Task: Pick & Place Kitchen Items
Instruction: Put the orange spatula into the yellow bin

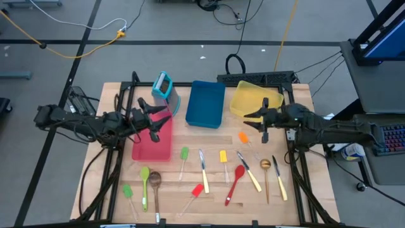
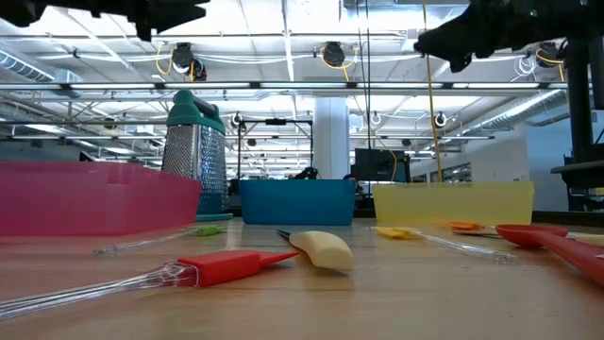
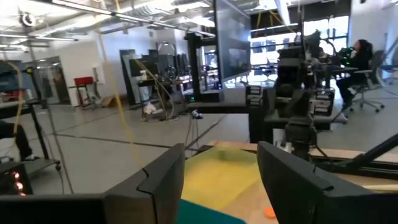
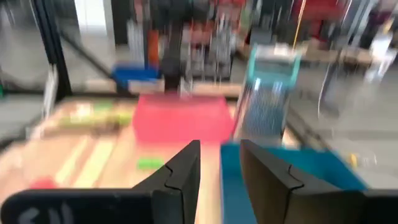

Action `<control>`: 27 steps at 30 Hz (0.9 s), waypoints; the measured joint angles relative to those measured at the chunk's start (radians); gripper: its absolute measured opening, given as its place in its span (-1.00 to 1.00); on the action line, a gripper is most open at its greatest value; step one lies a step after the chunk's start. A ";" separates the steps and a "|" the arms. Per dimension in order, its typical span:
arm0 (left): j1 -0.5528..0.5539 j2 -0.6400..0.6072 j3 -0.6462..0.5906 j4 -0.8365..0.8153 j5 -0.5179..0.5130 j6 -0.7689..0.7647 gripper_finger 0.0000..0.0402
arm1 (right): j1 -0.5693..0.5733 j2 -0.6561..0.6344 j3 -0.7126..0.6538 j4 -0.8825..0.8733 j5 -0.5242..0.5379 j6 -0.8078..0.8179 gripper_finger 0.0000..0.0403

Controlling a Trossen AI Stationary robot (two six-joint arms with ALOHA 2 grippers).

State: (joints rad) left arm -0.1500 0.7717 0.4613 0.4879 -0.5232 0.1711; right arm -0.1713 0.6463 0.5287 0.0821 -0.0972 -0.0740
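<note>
The kitchen items lie flat on the wooden table's near half. Among them are a green spatula (image 1: pixel 184 154), a yellow spatula (image 1: pixel 223 157), a red spoon (image 1: pixel 238 177), a gold spoon (image 1: pixel 266 166), a wooden spoon (image 1: pixel 155 180) and a cream-handled knife (image 1: pixel 203 166). An orange spatula (image 1: pixel 243 137) lies nearer the yellow tray. My left gripper (image 1: pixel 154 120) hangs open above the red tray (image 1: pixel 155 145), with nothing between its fingers (image 3: pixel 161 180). My right gripper (image 1: pixel 259 119) hangs open beside the yellow tray (image 1: pixel 250 98), holding nothing and well above the table.
A blue tray (image 1: pixel 205 103) stands between the red and yellow trays at the back. A teal upright grater-like holder (image 1: pixel 163 85) stands behind the red tray. In the low view a red spatula (image 2: pixel 231 266) and a knife handle (image 2: pixel 326 250) lie nearest the front edge.
</note>
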 joint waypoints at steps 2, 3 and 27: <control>-0.015 0.026 0.017 0.001 0.000 0.000 0.03 | 0.053 0.036 0.061 -0.122 0.064 -0.007 -0.48; -0.022 0.037 0.024 0.005 0.000 0.003 0.03 | 0.078 0.052 0.088 -0.172 0.109 -0.010 -0.48; -0.042 0.095 0.034 -0.009 -0.001 -0.046 0.03 | 0.081 0.401 -0.011 -0.333 0.226 0.324 -0.48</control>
State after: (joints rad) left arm -0.1925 0.8669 0.4953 0.4785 -0.5247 0.1253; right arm -0.0905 1.0470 0.5177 -0.2512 0.1286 0.2499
